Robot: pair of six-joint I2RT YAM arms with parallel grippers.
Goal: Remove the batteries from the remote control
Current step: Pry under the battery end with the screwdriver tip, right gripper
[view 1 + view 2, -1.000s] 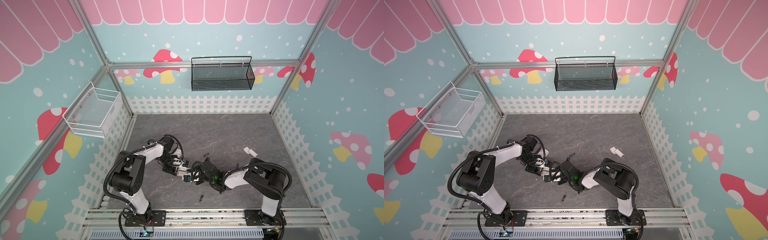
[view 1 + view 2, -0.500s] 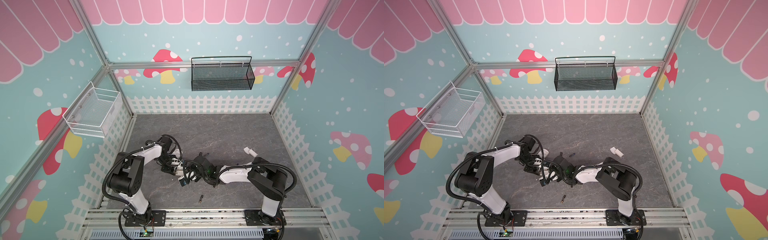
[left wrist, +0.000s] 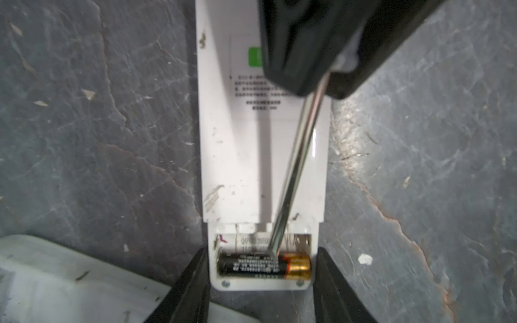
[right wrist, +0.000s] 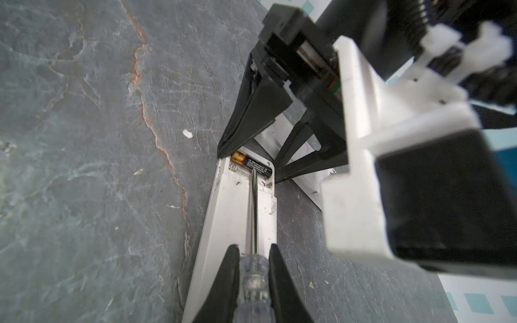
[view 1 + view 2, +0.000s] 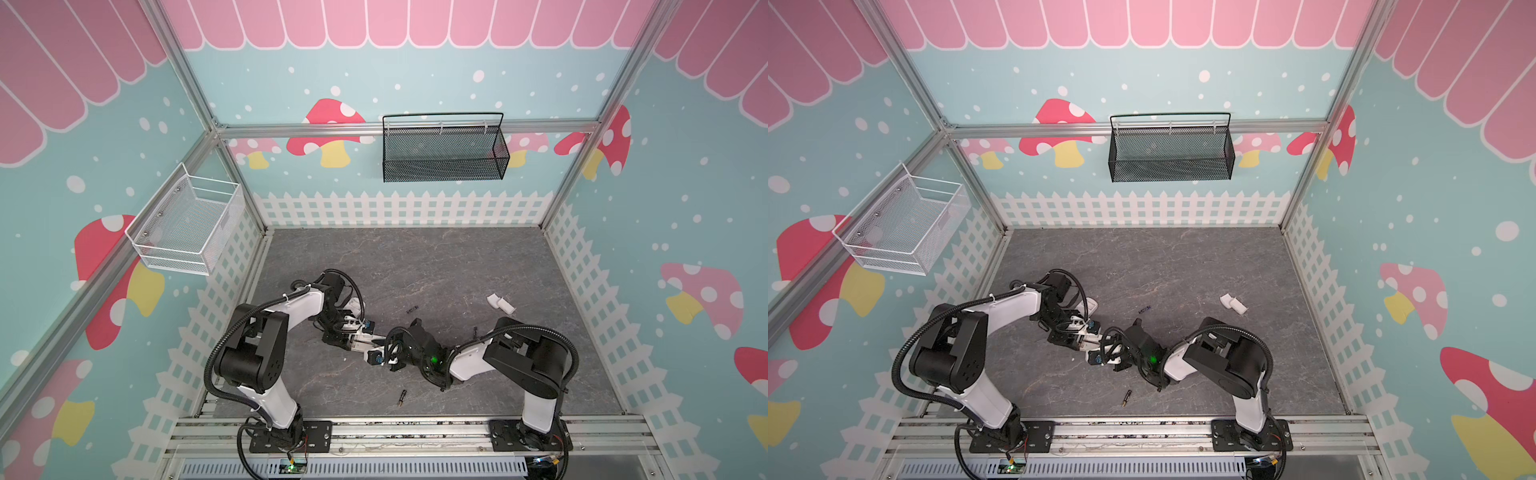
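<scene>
Firmly, the right gripper [image 4: 253, 247] pinches the clear handle of the screwdriver [image 4: 253, 212], whose tip touches the black-and-gold battery [image 3: 251, 267]. That battery lies in the open compartment of the white remote [image 3: 243, 167], directly between the left gripper's [image 3: 262, 253] jaws, which press both sides of the remote's end. A loose battery [image 5: 402, 397] lies well apart from both jaws.

Both top views look steeply down from high above the front rail, far enough back to take in the whole grey floor [image 5: 415, 257], both arms and the walls. Each wrist camera sits close to the floor and looks out past its own fingers, one past the left gripper [image 3: 262, 251], one past the right gripper [image 4: 253, 247]. From opposite ends they share the white remote [image 3: 251, 167], its battery [image 3: 251, 267] and the screwdriver [image 4: 253, 212].
</scene>
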